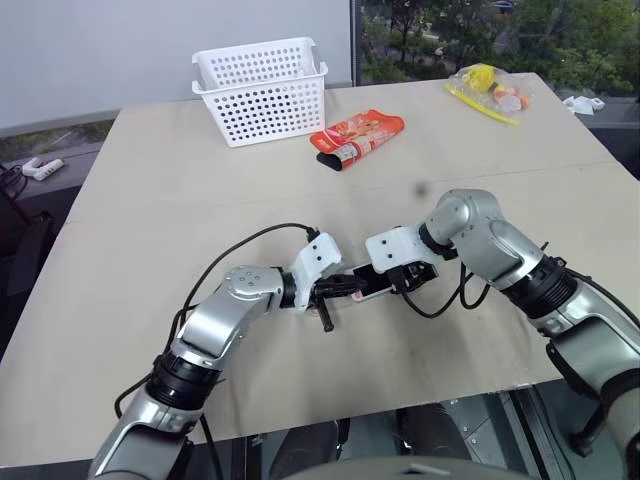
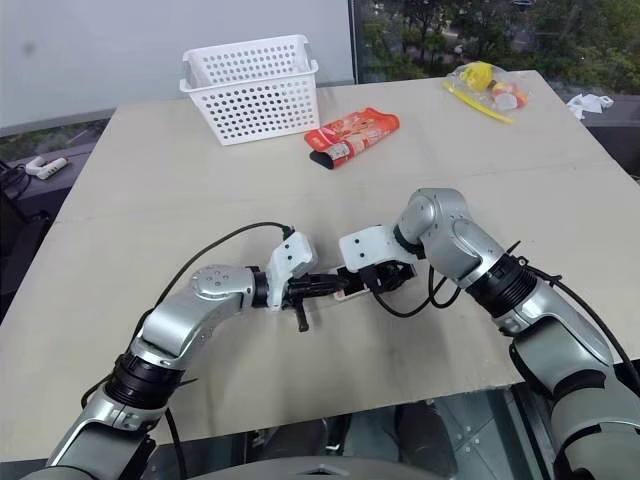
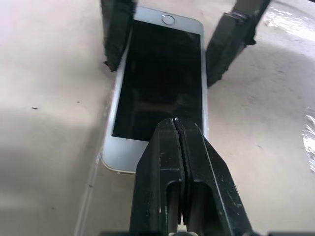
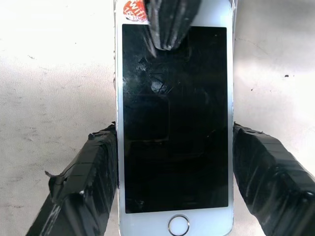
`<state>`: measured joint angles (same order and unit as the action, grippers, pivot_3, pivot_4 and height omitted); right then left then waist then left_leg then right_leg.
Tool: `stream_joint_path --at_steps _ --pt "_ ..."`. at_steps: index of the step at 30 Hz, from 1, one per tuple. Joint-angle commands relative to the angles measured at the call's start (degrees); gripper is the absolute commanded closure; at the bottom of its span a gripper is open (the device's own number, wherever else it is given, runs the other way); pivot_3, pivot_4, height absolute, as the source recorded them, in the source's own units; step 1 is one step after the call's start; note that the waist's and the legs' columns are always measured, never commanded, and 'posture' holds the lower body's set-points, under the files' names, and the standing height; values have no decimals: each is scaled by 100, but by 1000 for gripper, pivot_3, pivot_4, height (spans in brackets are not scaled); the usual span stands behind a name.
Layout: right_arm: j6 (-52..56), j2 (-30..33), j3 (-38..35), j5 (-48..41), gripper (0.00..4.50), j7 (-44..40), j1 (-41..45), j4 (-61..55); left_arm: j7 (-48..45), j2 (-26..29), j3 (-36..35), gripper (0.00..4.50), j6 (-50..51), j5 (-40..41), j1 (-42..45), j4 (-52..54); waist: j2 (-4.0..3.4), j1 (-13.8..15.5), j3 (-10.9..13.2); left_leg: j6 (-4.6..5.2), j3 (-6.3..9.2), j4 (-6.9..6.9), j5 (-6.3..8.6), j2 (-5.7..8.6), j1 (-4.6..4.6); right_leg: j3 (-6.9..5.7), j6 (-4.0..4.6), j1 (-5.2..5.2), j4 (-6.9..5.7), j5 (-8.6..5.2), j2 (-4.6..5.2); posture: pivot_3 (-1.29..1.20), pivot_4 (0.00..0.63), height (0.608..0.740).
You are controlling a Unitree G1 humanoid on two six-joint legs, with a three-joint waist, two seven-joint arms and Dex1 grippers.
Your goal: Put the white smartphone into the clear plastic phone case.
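White-bezelled and black-screened, the white smartphone (image 4: 174, 128) lies flat on the desk (image 1: 200, 180) between both arms. The right gripper (image 4: 174, 162) straddles the phone near its home-button end, one taped finger against each long edge, clasping it across its width, apparently to keep it square. The left gripper (image 3: 176, 147), fingers clenched together on nothing, presses its tip on the screen near the opposite end, likely to seat the phone downward. A faint transparent rim beside the phone's edge suggests the clear plastic phone case (image 3: 93, 169) beneath it, though its outline is hard to trace and how fully the phone sits in it cannot be judged.
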<state>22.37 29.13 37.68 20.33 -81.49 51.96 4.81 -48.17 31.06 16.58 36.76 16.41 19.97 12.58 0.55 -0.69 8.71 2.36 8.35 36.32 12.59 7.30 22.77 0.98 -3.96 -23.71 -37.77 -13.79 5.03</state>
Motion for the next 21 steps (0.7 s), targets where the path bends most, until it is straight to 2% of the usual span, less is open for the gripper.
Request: stream_joint_path --at_steps 1,16,21 --pt "-5 -62 4 28 1533 59 47 -92 169 42 256 4500 255 -294 -236 -416 1 -2 -2 0 0 0 0 0 -1 0 0 1 -1 0 0 0 150 740" --pt "97 -304 186 324 1533 147 -44 -129 375 -6 536 4500 723 -354 -477 -411 8 -4 -66 16 0 2 13 0 -30 3 0 15 -9 0 -3 0 150 740" --pt "136 -334 217 329 1533 37 -68 -176 414 -44 552 4500 750 -354 -504 -425 5 -9 -69 -1 1 -8 32 -2 -104 7 -23 86 -4 -18 -5 0 150 740"
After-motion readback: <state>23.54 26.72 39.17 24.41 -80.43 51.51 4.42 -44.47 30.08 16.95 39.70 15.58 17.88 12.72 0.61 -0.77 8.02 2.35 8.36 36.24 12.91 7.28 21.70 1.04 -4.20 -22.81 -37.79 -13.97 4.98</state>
